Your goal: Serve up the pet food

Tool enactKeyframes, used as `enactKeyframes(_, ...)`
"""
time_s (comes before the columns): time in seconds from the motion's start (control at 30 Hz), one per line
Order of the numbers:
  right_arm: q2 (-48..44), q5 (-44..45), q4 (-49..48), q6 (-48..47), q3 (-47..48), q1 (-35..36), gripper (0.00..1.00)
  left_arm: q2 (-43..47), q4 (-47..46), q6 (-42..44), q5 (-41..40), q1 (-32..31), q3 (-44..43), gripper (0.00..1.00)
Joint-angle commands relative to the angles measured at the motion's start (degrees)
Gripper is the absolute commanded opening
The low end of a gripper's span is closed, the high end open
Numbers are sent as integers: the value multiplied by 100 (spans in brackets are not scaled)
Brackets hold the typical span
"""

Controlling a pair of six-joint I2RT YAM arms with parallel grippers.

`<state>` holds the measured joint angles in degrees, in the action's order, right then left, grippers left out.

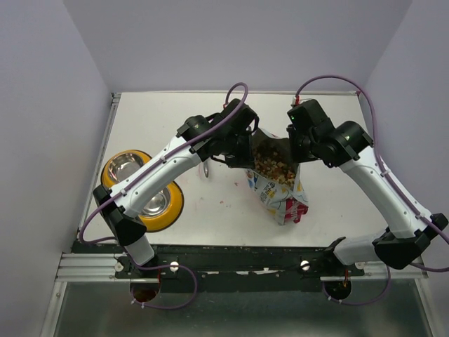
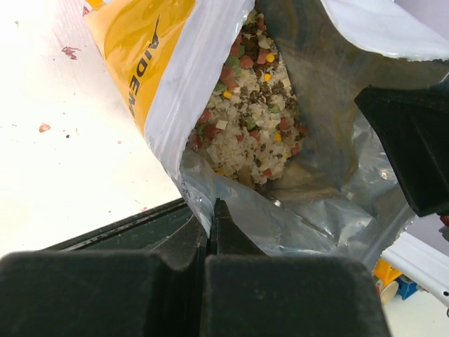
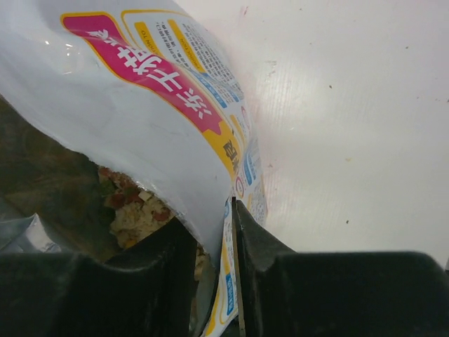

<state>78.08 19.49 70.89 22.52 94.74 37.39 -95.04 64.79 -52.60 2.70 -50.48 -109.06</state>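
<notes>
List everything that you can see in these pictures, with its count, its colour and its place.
table: one, white, under everything
bag: one, yellow-white with red edge, table centre, open
pet food: many pellets, brown, red and pale, inside bag
feeder: one, yellow, table left
bowls: two, steel, in feeder
scoop: one, silver, beneath left arm, mostly hidden
crumbs: a few, reddish, on table beside bag
cables: two, purple, one along each arm
left arm: one, white-black, jaws shut on bag edge
right arm: one, white-black, jaws slightly apart around opposite bag edge
</notes>
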Motion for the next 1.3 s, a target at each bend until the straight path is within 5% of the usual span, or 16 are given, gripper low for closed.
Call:
enactKeyframes(0.0, 198, 407, 214, 59, 220, 6, 36, 250, -196, -66, -15, -41, -449, 0)
enactKeyframes(0.2, 190, 555, 320, 121, 107, 6, 36, 171, -160, -5, 125, -58, -626, 0)
enactKeyframes(0.37, 67, 969, 188, 287, 106, 14, 1, 197, -143, 39, 90, -50, -547, 0)
enactKeyframes(0.53, 224, 1785, 241, 297, 834, -73, 1, -110, -90, -232, 581, 143, -853, 0)
enactKeyframes(0.8, 856, 2630, 100, -380, 2486, -697, 1, -1218, 130, -295, 1373, 398, -2577, 0)
enactKeyframes(1.1, 2278, 2077, -1429, -1725, 3839, -759, 1, -1034, -1019, -50, 1339, 979, -1964, 0)
enactKeyframes(1.27, 3063, 787, -1569, -2023, 4352, -847, 1, -1087, -908, 495, 1612, 873, -1199, 7)
